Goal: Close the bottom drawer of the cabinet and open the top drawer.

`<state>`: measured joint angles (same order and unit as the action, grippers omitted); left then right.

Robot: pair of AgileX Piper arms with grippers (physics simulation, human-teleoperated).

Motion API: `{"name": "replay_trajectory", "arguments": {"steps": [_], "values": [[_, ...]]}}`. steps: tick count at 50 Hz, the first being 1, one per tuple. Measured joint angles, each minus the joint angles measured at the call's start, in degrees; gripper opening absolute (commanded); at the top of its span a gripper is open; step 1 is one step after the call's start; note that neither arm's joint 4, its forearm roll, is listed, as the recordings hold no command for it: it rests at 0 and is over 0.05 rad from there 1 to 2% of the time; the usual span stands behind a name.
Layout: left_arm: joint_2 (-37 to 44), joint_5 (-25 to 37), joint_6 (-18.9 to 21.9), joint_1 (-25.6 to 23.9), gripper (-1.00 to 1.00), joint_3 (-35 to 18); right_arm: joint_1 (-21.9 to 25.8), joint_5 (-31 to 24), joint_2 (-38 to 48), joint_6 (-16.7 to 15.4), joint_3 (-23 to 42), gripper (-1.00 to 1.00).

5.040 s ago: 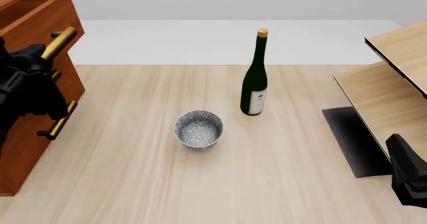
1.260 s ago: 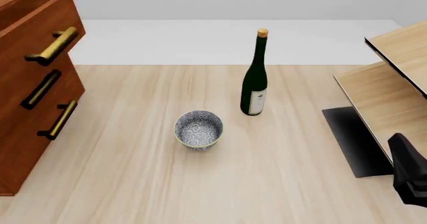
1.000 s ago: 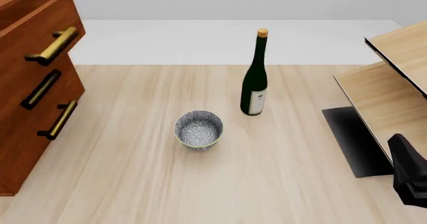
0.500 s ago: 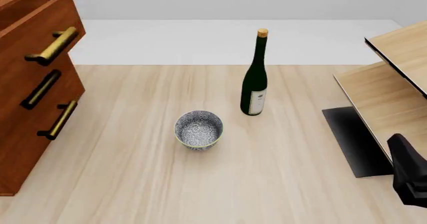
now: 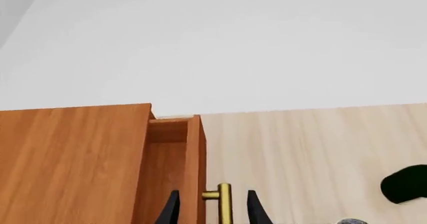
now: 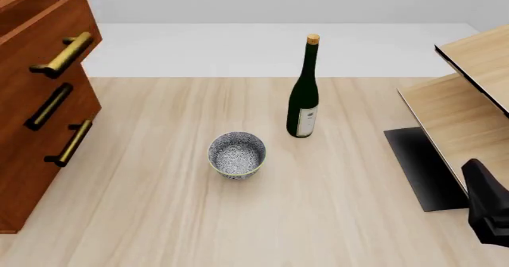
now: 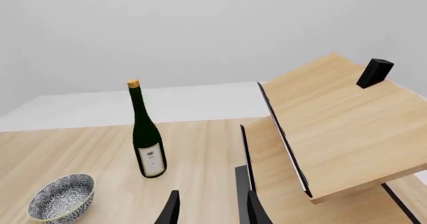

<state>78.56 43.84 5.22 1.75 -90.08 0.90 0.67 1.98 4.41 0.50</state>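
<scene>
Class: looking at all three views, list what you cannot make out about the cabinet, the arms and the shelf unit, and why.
- Cabinet: left side cut by front view's edge.
- Left gripper: absent from front view; wrist view shows only tips, clear of the top drawer handle.
- Right gripper: tips only.
- Shelf unit: cut by right edge.

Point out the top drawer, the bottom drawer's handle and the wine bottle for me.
top drawer (image 6: 40,25): front view, on its wooden front panel.
bottom drawer's handle (image 6: 70,143): front view, middle of the brass bar.
wine bottle (image 6: 303,106): front view, on the dark green body above the label.
</scene>
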Motion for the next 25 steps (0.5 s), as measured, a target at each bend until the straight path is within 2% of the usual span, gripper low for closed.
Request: {"name": "replay_trajectory", "arguments": {"steps": [25], "values": [[-1.2, -3.5, -0.3, 3.3, 1.00, 6.5, 0.0, -0.1, 0.0, -0.1, 0.1, 1.00]]}}
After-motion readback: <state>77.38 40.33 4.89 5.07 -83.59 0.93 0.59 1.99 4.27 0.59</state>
